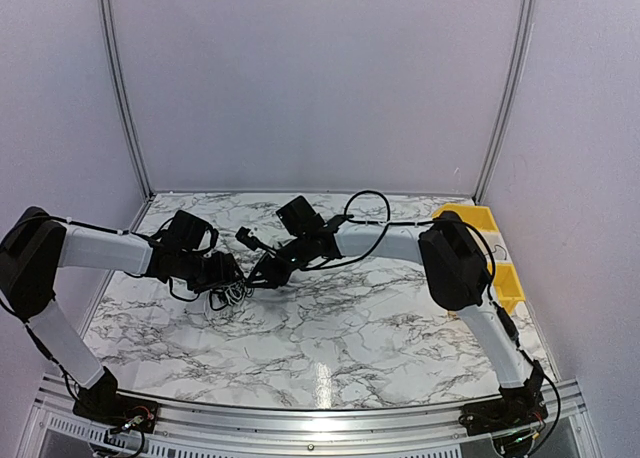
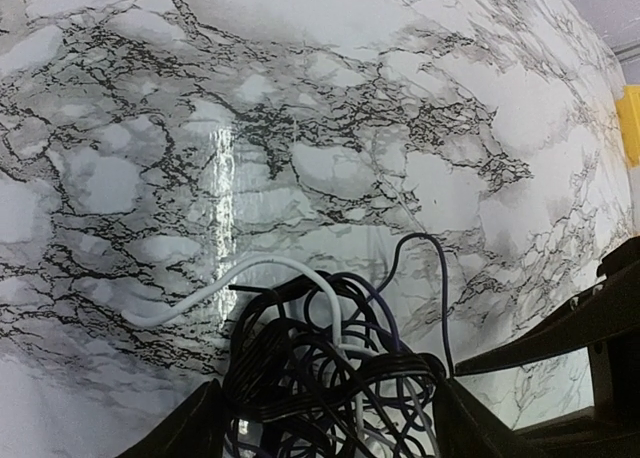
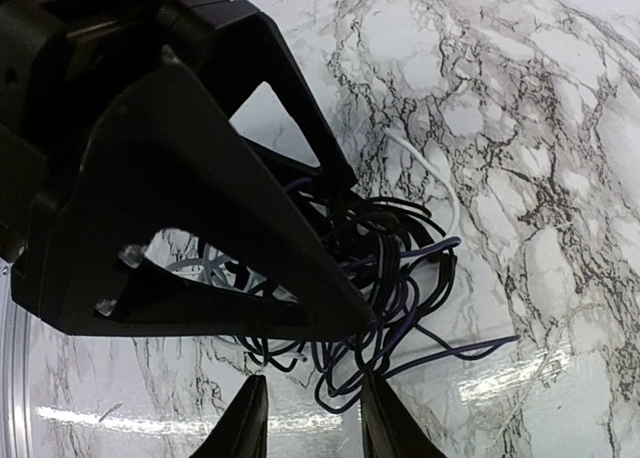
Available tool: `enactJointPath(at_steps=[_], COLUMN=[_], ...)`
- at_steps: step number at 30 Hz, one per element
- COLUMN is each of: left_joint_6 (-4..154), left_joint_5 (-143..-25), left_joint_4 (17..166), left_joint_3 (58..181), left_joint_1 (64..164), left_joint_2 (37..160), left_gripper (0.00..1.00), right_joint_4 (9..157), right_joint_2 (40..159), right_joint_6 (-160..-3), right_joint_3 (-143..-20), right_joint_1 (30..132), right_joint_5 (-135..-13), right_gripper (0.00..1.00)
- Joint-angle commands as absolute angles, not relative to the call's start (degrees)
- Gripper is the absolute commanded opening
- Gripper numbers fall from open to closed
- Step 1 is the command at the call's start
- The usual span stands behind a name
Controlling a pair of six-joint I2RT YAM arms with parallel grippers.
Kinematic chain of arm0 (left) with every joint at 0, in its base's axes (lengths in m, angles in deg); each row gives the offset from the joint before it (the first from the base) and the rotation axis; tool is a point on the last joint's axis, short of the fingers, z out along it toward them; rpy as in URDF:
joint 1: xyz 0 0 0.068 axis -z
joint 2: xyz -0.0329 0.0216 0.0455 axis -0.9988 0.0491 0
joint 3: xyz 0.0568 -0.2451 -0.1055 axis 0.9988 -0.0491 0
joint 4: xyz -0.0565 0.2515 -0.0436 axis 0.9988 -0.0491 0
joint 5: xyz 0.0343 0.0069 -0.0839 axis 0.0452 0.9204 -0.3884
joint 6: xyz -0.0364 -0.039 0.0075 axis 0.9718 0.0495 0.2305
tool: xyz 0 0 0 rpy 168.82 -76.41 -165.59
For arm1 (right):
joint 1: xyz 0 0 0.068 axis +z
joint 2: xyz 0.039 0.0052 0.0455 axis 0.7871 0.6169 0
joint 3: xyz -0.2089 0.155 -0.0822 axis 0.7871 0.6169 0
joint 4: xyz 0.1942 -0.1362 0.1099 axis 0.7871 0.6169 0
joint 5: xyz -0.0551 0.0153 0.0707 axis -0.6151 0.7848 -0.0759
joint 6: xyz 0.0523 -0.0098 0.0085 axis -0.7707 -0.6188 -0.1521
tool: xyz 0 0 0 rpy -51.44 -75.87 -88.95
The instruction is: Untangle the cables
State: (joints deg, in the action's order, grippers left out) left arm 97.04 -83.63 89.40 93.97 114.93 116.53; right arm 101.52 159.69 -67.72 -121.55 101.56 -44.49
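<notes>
— Cables, where do they lie?
— On the table, at 9 o'clock from its middle. They form a loose knot of black, purple and white loops. One white strand trails toward 9 o'clock in the left wrist view.
— Left pincer?
— Spread wide, the knot between its fingers.
— Right pincer?
— Fingers parted by a narrow gap at 3 o'clock of the knot, pinching nothing I can see. A yellow bin sits at 2 o'clock.
</notes>
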Motion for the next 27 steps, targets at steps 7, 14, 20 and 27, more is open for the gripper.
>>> enactJointPath(at_steps=[7, 14, 20, 27], left_joint_6=[97.2, 97.1, 97.1, 97.0], left_joint_5=[-84.5, -84.9, -85.0, -85.4], left_joint_4=[90.6, 90.8, 90.8, 90.5], left_joint_3=[93.4, 93.3, 93.3, 93.5], left_joint_1=[114.6, 114.5, 114.5, 114.3], left_joint_2=[116.9, 117.2, 117.1, 117.0], left_gripper=[0.71, 0.68, 0.68, 0.68], right_joint_4=[99.8, 99.2, 100.5, 101.0], right_joint_2=[156.3, 155.1, 156.9, 149.9], right_joint_6=[-70.7, -74.2, -74.8, -76.0], right_joint_3=[-119.9, -118.0, -120.2, -116.3], right_joint_1=[102.0, 102.3, 102.8, 103.0], right_joint_5=[-56.3, -57.9, -59.1, -62.1], right_gripper=[0.21, 0.32, 0.31, 0.23])
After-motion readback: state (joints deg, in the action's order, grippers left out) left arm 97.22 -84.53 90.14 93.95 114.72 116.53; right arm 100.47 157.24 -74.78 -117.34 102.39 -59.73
